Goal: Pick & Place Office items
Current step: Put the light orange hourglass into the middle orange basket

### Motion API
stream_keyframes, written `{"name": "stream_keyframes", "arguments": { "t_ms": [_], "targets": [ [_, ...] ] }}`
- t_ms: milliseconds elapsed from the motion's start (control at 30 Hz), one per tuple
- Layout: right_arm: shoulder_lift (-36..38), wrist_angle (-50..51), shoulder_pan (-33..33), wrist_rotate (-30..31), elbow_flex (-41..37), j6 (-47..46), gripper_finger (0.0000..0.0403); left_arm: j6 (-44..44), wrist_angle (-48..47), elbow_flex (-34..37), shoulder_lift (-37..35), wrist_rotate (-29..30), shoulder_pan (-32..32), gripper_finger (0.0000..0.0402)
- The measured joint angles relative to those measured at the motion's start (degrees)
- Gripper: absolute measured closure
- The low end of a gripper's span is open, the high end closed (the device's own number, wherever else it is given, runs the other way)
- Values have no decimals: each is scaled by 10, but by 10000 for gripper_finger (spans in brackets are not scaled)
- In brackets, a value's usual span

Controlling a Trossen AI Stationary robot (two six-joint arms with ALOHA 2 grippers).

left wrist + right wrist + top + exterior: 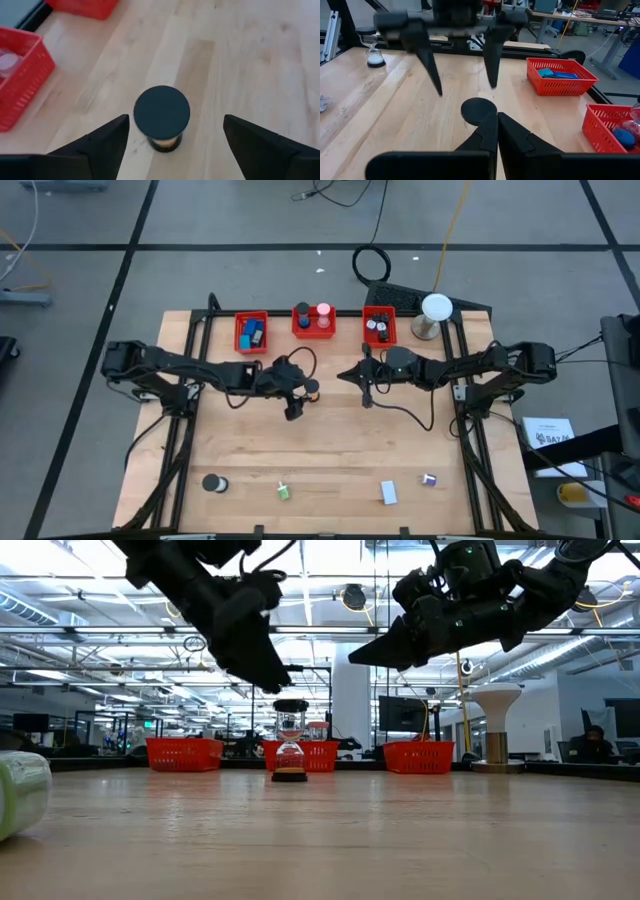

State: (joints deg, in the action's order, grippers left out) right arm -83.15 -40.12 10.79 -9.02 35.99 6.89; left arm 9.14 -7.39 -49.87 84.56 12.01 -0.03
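Observation:
A small hourglass with a black round top (161, 111) stands upright on its base on the table's middle (290, 740); it also shows in the high view (312, 387). My left gripper (175, 145) is open above it. Its fingers are still short of the hourglass, not touching it, as the right wrist view shows (478, 110). My right gripper (497, 125) is shut and empty, hanging over the table (366, 395) to the right of the hourglass. Several small items lie near the table's near edge.
Three red bins (251, 332) (313, 322) (379, 326) stand along the far edge, each with items inside. A white dome lamp (436, 308) stands at the far right. A black round item (213, 483), a green bit (284, 492), a white block (389, 493) and a purple bit (429, 479) lie along the near edge.

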Motion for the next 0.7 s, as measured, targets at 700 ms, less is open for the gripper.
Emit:
{"name": "stream_keyframes", "arguments": {
  "t_ms": [700],
  "targets": [
    [0,3,0,0,0,0,399,-29,81,0,89,-1,33,105]
  ]
}}
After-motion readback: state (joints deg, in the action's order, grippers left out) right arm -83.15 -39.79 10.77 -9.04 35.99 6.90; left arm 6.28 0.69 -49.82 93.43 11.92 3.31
